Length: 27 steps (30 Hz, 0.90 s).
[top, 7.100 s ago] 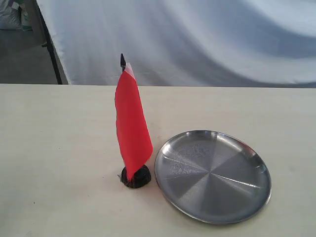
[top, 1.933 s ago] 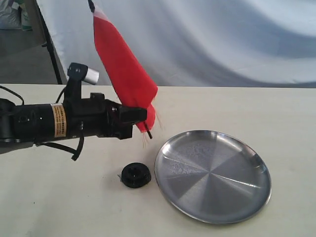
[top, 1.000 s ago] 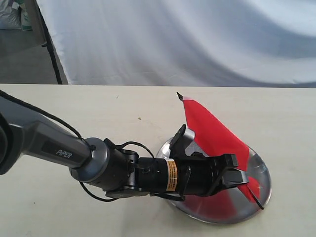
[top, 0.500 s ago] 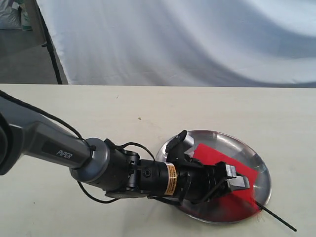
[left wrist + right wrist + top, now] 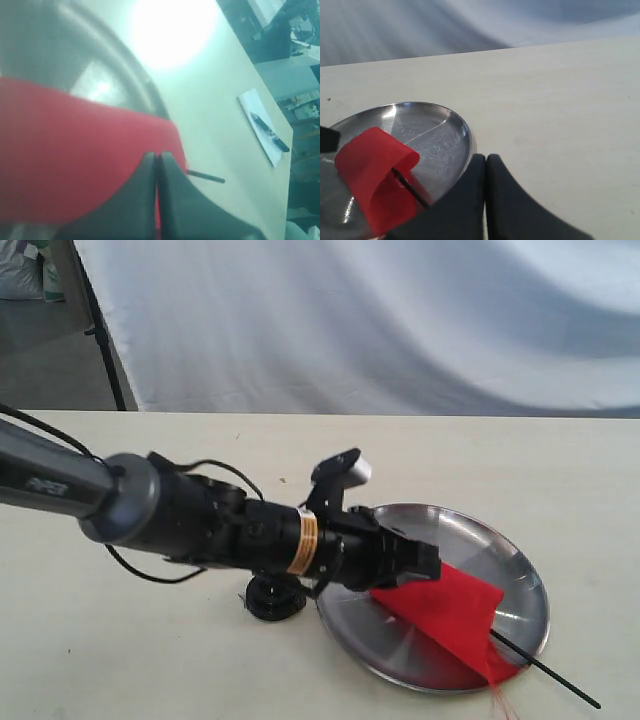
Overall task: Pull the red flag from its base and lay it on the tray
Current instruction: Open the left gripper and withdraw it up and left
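Observation:
The red flag [image 5: 450, 615] lies flat on the steel tray [image 5: 520, 550], and its black stick [image 5: 560, 685] pokes over the near right rim. The black base [image 5: 275, 598] stands without a flag on the table, left of the tray. My left gripper [image 5: 428, 562] hovers over the tray's left part at the cloth's edge, jaws together. In the left wrist view the closed fingertips [image 5: 157, 156] sit above the red cloth [image 5: 75, 150] with nothing seen clamped. My right gripper [image 5: 486, 157] is shut beside the tray [image 5: 440, 135], off the flag [image 5: 370, 165].
A white cloth backdrop [image 5: 400, 320] hangs behind the table, with a black stand leg [image 5: 100, 330] at the far left. A sheet of paper with a pen [image 5: 262, 125] lies further off in the left wrist view. The left arm [image 5: 180, 520] stretches across the table's left half.
The left arm carried the flag from the base to the tray and laid it down. Since half a second ago the gripper has drawn back left and up; the flag stays on the tray.

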Tool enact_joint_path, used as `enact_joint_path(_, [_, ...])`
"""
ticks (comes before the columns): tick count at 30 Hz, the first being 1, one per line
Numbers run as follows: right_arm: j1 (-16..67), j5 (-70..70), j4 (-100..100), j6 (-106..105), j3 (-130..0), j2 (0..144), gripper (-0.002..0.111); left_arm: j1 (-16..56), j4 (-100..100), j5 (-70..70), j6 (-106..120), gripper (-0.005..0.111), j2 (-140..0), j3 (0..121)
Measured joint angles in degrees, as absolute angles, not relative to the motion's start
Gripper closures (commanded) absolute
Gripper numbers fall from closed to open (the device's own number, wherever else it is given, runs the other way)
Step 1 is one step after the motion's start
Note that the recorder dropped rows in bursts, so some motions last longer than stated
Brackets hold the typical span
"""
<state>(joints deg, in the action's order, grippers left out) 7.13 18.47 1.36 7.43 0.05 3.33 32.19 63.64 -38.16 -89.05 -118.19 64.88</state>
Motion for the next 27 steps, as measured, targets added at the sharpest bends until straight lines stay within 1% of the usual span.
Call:
enact_joint_path(4, [7.1, 18.5, 1.4, 7.4, 0.1, 3.3, 0.109, 29.8, 70.8, -34.8, -89.1, 0.107, -110.9, 64.9])
enact_joint_path(8, [7.1, 18.5, 1.4, 7.4, 0.1, 3.3, 0.109, 29.2, 84.8, -24.6, -91.2, 0.107, -102.4, 64.7])
enact_joint_path(11, [7.1, 18.5, 1.4, 7.4, 0.1, 3.3, 0.109, 29.2, 95.3, -18.6, -95.4, 0.107, -95.9, 62.2])
enact_joint_path(20, [7.1, 18.5, 1.4, 7.4, 0.1, 3.3, 0.109, 29.2, 99.8, -6.7, -97.1, 0.107, -75.1, 46.8])
enact_joint_path(27, [7.1, 18.5, 1.4, 7.4, 0.1, 3.3, 0.109, 29.2, 99.8, -4.6, -95.8, 0.107, -60.0, 32.1])
